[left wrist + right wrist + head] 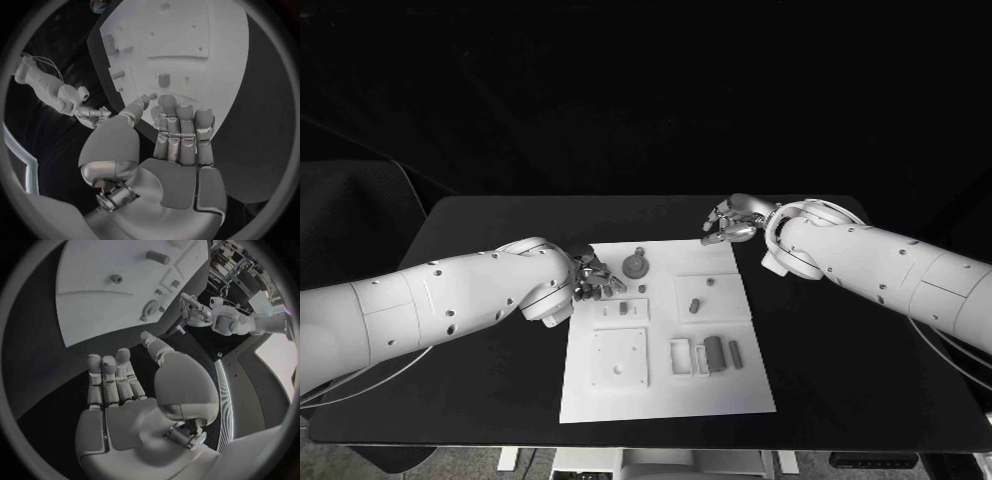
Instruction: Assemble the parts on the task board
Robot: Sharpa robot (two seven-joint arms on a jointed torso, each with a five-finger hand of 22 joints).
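Observation:
The white task board (668, 395) lies in the middle of the black table. On it are small grey parts: a round piece (635, 265) at the far left, a short peg (694, 303) mid-board, and two dark bars (714, 352) beside a white frame (681, 357). My left hand (596, 278) hovers at the board's left edge close to the round piece. In the left wrist view its fingers (178, 130) lie stretched side by side over the board (187, 40), holding nothing. My right hand (733, 222) is at the board's far right corner, its palm (131, 395) bare and its fingers extended.
A square white plate with a hole (619, 357) sits on the board's near left. Bare black table (848, 350) stretches to the right of the board and in front of it. The right wrist view catches the left hand (194, 307) across the board (100, 300).

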